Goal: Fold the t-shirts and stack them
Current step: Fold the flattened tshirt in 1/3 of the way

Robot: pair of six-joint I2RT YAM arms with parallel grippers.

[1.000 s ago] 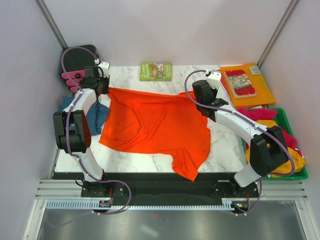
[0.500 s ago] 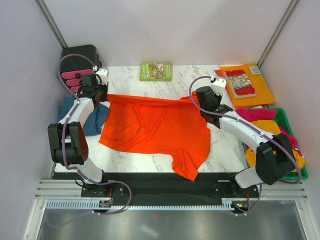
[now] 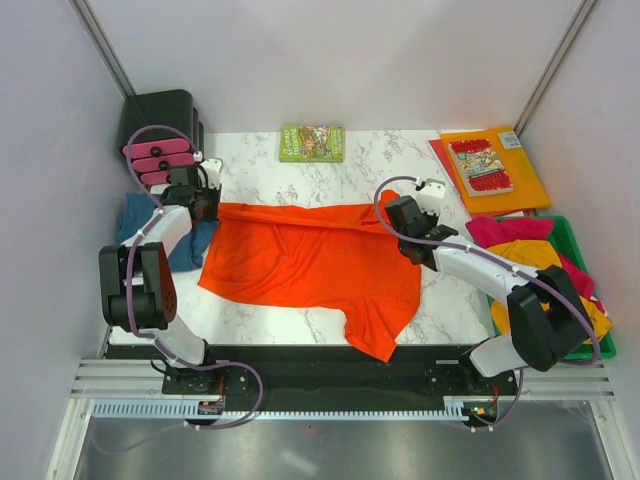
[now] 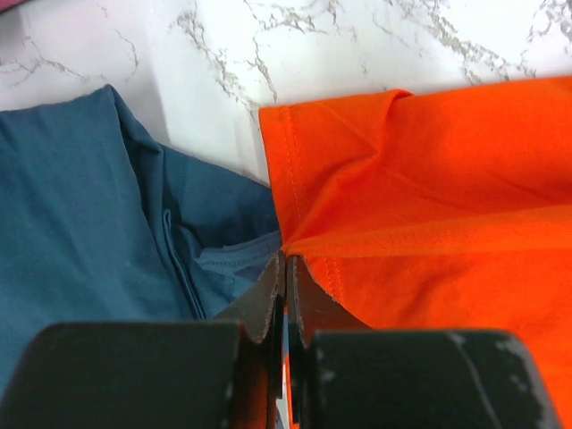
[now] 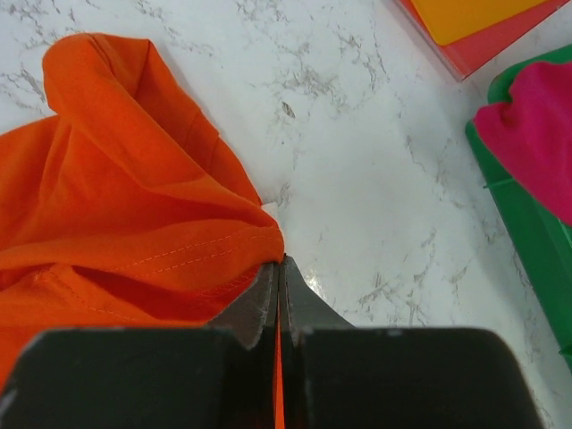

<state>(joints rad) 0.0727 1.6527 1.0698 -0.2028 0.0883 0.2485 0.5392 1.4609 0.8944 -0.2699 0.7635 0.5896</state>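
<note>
The bright orange-red short-sleeved cotton t-shirt [image 3: 310, 260] lies spread across the middle of the white marble table [image 3: 390, 160], one sleeve trailing towards the near edge. The left gripper [image 4: 286, 264] has its jaws pressed together on the shirt's far left corner, pinching the stitched hem. The right gripper [image 5: 279, 266] pinches the far right corner in the same way, with a lobe of cloth bunched just beyond it. Between the two grips the far edge runs as a raised, fairly straight line.

This looks like the first fold of this shirt: the far edge already carried over towards the near side and being laid down on the body. The next move calls for both grippers to open and let go of the edge.

A crumpled teal-blue t-shirt [image 3: 188, 238] lies at the table's left side, touching the orange one beside the left grip; it could be dragged along. A magenta-pink t-shirt [image 3: 500, 230] and a mustard-yellow t-shirt [image 3: 530, 256] wait in the green plastic bin [image 3: 570, 238] on the right
</note>
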